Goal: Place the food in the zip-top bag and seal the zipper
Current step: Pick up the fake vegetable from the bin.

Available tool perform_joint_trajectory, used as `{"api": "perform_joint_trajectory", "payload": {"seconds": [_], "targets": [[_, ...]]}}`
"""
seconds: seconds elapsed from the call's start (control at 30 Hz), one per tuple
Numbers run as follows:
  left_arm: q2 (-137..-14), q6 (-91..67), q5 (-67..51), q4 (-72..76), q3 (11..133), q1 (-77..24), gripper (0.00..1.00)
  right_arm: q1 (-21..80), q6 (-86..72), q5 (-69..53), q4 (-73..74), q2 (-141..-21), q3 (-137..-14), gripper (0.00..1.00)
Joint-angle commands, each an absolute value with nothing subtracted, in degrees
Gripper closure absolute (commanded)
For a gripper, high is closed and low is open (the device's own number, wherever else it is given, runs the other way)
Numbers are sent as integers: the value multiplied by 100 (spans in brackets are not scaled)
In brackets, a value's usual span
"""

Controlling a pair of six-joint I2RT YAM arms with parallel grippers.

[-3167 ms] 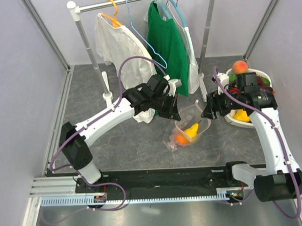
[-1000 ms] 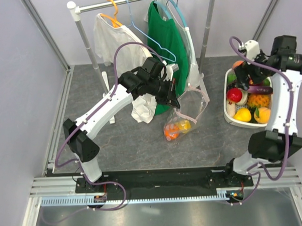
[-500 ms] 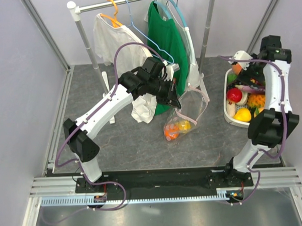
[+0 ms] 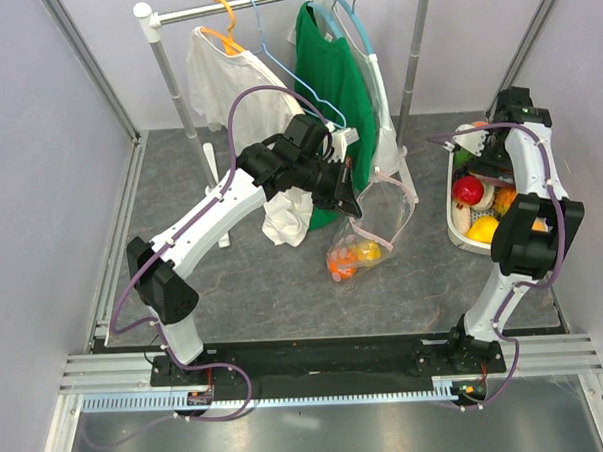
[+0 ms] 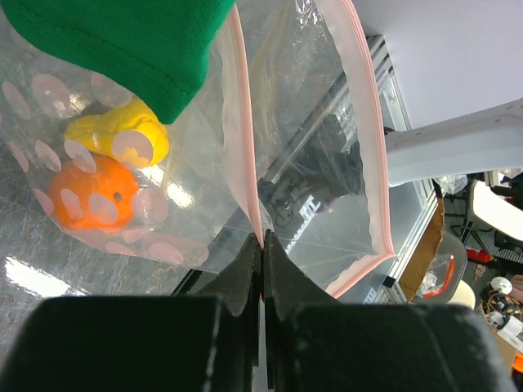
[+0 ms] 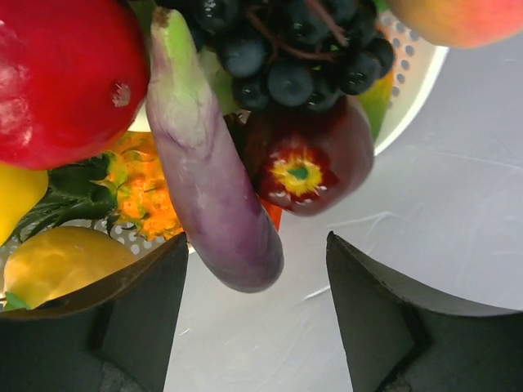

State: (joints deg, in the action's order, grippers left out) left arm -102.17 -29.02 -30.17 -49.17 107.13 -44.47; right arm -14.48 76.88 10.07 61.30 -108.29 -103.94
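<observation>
Because the green shirt [image 5: 122, 49] hung in front of the left wrist camera, part of the zip-top bag [image 5: 319, 163] was hidden. It also covered the top of the yellow food [image 5: 118, 139] inside. From above, the right arm [image 4: 540, 176] lay over the white basket [image 4: 457, 235], so its gripper was hard to make out there. A peach-coloured fruit [image 6: 458, 16] was cut off at the top of the right wrist picture.

The left gripper [image 5: 261, 245] was pinched tight on the pink zipper [image 5: 243, 163], and the bag hung down from it with its mouth open. An orange fruit [image 5: 90, 196] sat low in the bag, just beside the yellow one.

The right gripper [image 6: 257, 314] had its fingers wide apart, one on each side of the tip of a purple eggplant [image 6: 208, 180] in the basket. It was hard to tell if they touched it.
</observation>
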Motion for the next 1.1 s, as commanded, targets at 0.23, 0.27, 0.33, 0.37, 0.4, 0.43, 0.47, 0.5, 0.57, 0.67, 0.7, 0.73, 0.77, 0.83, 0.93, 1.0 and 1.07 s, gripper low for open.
{"api": "perform_joint_trajectory", "payload": {"seconds": [0.23,0.27,0.33,0.37,0.4,0.43,0.47,0.5,0.57,0.67,0.7,0.73,0.77,0.83,0.93,1.0,1.07], "targets": [[-10169,-2707,-3059,-4816,10732,-4447,98,-1468,8042,1204,5590,-10547,-9528,35],[-10169,-2698,-3050,-4825,10731,-4447,98,-1468,8059,1204,5572,-10521,-9423,36],[-10169,-2707,-3050,-4825,10731,-4447,98,-1459,8051,1213,5485,-10494,-9334,40],[-10160,-2698,-3059,-4825,10731,-4447,98,-1459,8059,1230,5467,-10494,-9299,41],[-10169,-2698,-3059,-4825,10731,-4456,98,-1459,8051,1248,5467,-10494,-9281,45],[-10160,-2681,-3059,-4834,10731,-4447,98,-1459,8042,1257,5449,-10494,-9264,47],[-10151,-2663,-3050,-4834,10731,-4447,98,-1459,8025,1266,5449,-10485,-9264,50],[-10143,-2672,-3024,-4834,10731,-4447,98,-1450,7990,1274,5458,-10433,-9272,54],[-10134,-2654,-3032,-4834,10731,-4447,98,-1459,7989,1213,5493,-10345,-9325,59],[-10134,-2637,-3024,-4825,10731,-4438,98,-1459,7963,1134,5616,-10143,-9474,64],[-10116,-2637,-3015,-4825,10723,-4447,98,-1459,7911,1073,5755,-10038,-9544,68],[-10108,-2628,-3015,-4834,10731,-4439,98,-1459,7884,1020,5844,-9985,-9693,69],[-10107,-2619,-3023,-4843,10714,-4438,98,-1459,7840,898,5914,-9915,-9764,71],[-10090,-2610,-2997,-4843,10696,-4438,98,-1459,7718,765,6090,-9669,-9939,79],[-10037,-2593,-2988,-4843,10609,-4439,98,-1459,7385,300,6161,-9160,-10046,89],[-10011,-2584,-2988,-4843,10521,-4439,98,-1459,7147,-174,6231,-8764,-10090,93],[-10002,-2593,-3041,-4843,10486,-4439,98,-1459,6611,-560,6328,-8492,-10247,99]]}}
